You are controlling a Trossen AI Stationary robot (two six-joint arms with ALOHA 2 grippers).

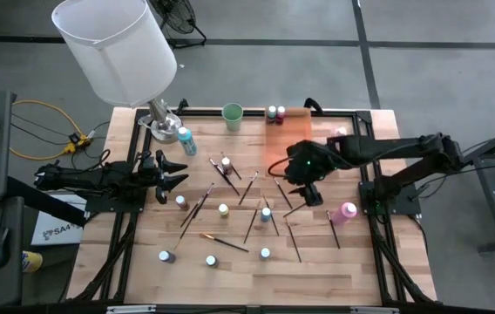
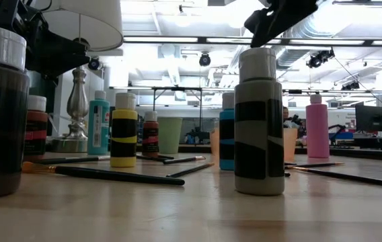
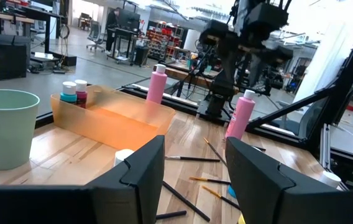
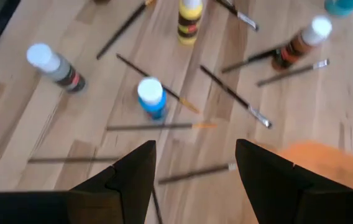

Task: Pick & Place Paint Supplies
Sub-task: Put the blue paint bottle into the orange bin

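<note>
Small pale-capped paint bottles stand upright on the wooden table: a blue one (image 4: 152, 96), a grey one (image 4: 55, 65), a yellow one (image 4: 190, 18) and a brown one (image 4: 301, 40). Thin dark paintbrushes (image 1: 221, 240) lie flat and scattered among them. Two taller pink bottles (image 1: 348, 211) (image 3: 156, 84) stand toward the right. My right gripper (image 1: 313, 194) hangs open above the table's middle, tilted down over the brushes with nothing between its fingers (image 4: 133, 171). At the left edge my left gripper (image 1: 165, 174) waits level and open, empty.
A translucent orange bin (image 1: 293, 131) with two bottles at its end (image 1: 274, 113) sits at the far edge, beside a pale green cup (image 1: 233, 115). A large white lampshade (image 1: 117, 44) on a silver base (image 1: 162, 122) stands at the far left, next to a teal bottle (image 1: 185, 138).
</note>
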